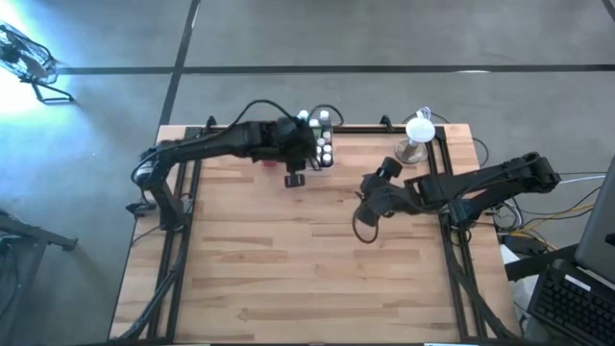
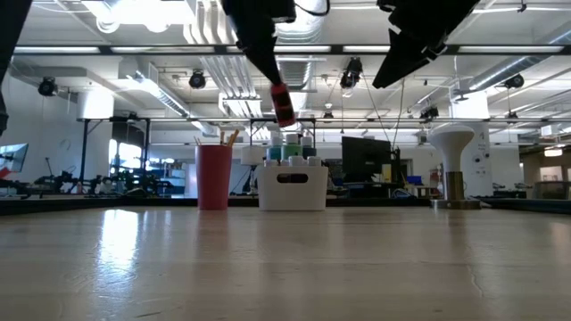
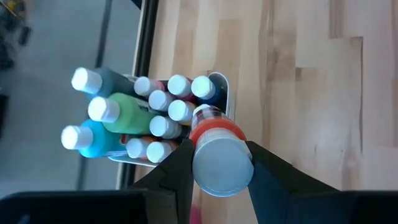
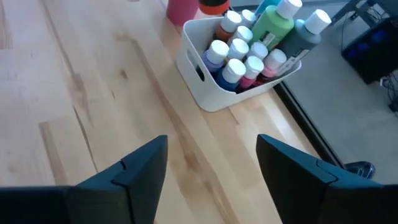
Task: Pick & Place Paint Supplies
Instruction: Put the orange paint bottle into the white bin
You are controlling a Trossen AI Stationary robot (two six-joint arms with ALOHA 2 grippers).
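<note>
**Red paint bottle held over the tray, ready for lowering**

Red paint bottle (image 3: 217, 152) sits clamped between the fingers of the left tool (image 3: 216, 163), its grey-white cap toward the wrist camera and its body tilted, as the low view shows (image 2: 282, 105). From above, the left tool (image 1: 295, 173) hangs at about 12 o'clock on the wooden surface (image 1: 307, 279), just at the near edge of the white tray (image 4: 205, 81), well clear of the planks.

The tray is already crowded with white-capped bottles: green (image 3: 127, 115), teal (image 3: 93, 138), dark grey (image 3: 109, 79) and several smaller ones. The magenta cup (image 2: 214, 176) stands just beside it, at its 9 o'clock in the low view, with brush handles (image 2: 230, 137) poking out.

The right tool (image 4: 211, 168) waits at roughly 2 o'clock on the surface, fingers spread wide and holding nothing, aimed toward the tray.

If the bottle is meant for the tray, the job seems nearly done. To do it well, I would judge:
- Centre the bottle over a gap between caps before descending; free room looks scarce near the close corner.
- Bring the bottle closer to upright so it slides in rather than wedging across neighbours.
- Lower slowly; a nudge could topple the taller bottles or shove the tray toward the surface's far edge.
- Release only once the bottle is supported.
</note>
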